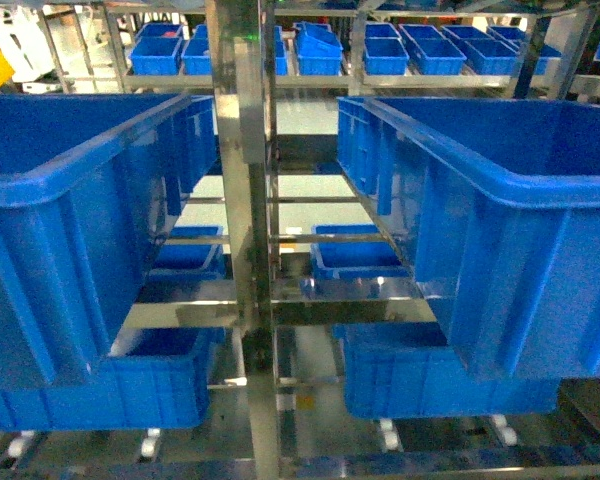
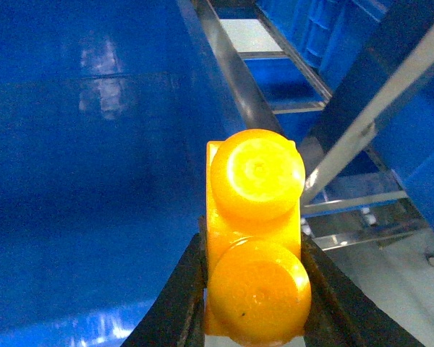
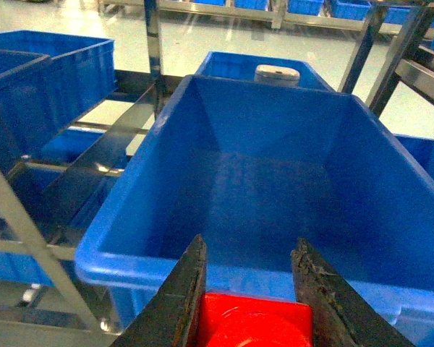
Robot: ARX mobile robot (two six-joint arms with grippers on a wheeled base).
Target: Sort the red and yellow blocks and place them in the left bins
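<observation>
We're facing the metal rack (image 1: 242,200), its upright post dead centre. One bin (image 1: 70,220) sits on the shelf to the left of the post, another bin (image 1: 500,210) on the right, both up close. Under each sits a lower crate (image 1: 110,385), and a lower crate (image 1: 430,380) on the right too. Behind, through the gap, more small crates (image 1: 355,255) rest on a far shelf, and a row of crates (image 1: 380,50) lines the rack at the very back.
</observation>
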